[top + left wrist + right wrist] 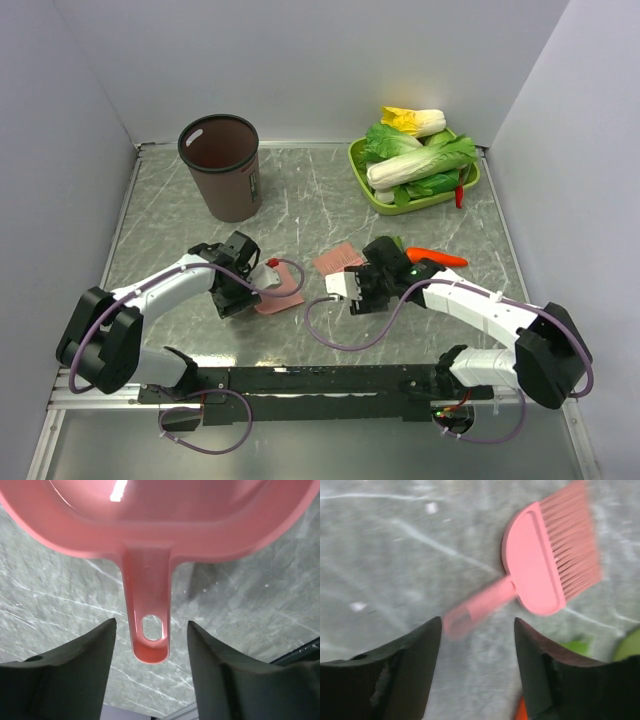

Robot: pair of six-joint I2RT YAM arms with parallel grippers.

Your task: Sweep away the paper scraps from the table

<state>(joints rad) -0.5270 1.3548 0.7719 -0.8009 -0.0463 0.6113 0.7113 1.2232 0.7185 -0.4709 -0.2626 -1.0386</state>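
The flat grey marble-patterned table (pixel 330 195), veined in white, is lying level between plain pale panels, with a black rail (pixel 320 380) running along its near edge. Both wrist views are showing the same veined grey stone close up. One small red fitting is sitting on the left gripper's white housing, by a pink dustpan (pixel 280 303). Whether it is touching the marble or the pan cannot be told.

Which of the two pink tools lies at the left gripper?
The dustpan: a smooth scoop, its handle between the open jaws of the left gripper. The bristled brush lies at the right gripper.
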